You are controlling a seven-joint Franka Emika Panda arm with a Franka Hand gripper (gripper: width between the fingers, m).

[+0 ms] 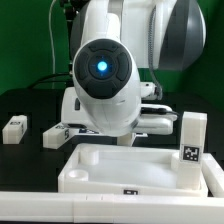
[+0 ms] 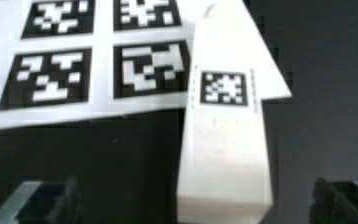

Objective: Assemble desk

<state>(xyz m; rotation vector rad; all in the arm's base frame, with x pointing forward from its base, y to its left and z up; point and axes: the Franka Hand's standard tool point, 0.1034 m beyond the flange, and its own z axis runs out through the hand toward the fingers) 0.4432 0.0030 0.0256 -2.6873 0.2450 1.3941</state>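
The white rimmed tabletop panel [image 1: 120,170] lies at the front of the black table. One leg [image 1: 192,140] stands upright in its corner at the exterior view's right, marker facing out. Two loose legs [image 1: 14,128] [image 1: 55,135] lie at the exterior view's left. In the wrist view another white leg [image 2: 224,130] with a square marker lies partly over the marker board's edge. My gripper [image 2: 194,205] is open, and its dark fingers [image 2: 34,200] stand either side of this leg's near end without touching it. In the exterior view the arm's body hides the gripper.
The marker board [image 2: 87,60] with several black-and-white tags lies flat under the leg's far end. The arm's bulky white body [image 1: 105,80] stands over the middle of the table, behind the tabletop panel.
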